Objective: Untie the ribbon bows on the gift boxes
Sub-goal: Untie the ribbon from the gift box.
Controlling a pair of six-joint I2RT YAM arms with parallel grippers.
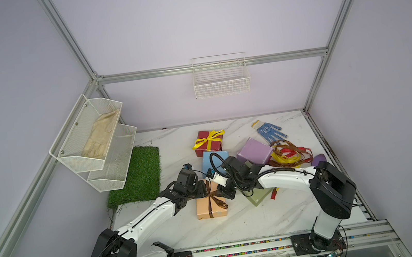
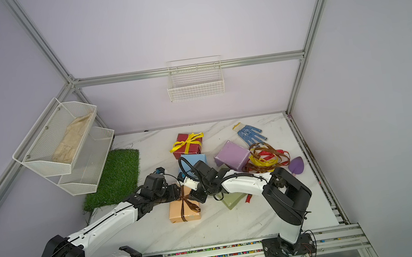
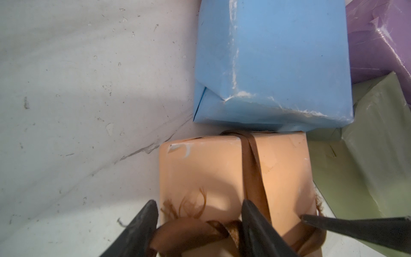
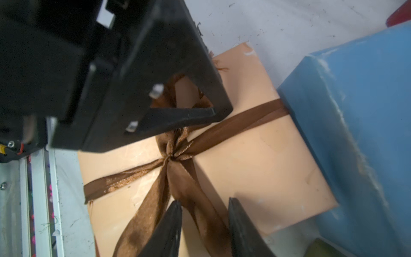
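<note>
While the peach orange box (image 1: 204,211) is lying near the middle of the marble table (image 1: 239,224), butted against the light blue box (image 1: 208,161) behind it, both arms are leaning in over its brown bow (image 4: 171,155), which is sitting tied on the lid. The left gripper (image 3: 199,203) is standing fairly wide, its fingers (image 3: 142,224) straddling one loop of the bow without pinching it. The right gripper (image 4: 204,200) is hovering on the opposite side of the knot with its jaws narrower but apart; a strand of the ribbon is running through the gap, and whether the fingers are touching it I cannot tell. Farther back, the dark red box (image 1: 203,149) is wearing a tied yellow bow (image 1: 208,137). The lilac box (image 1: 254,152) and the olive green box (image 1: 258,196) are lying bare, the green one partly under the right arm. A loose tangle of ribbons (image 1: 289,154) — brown, yellow and red — is lying just beside the lilac box.
</note>
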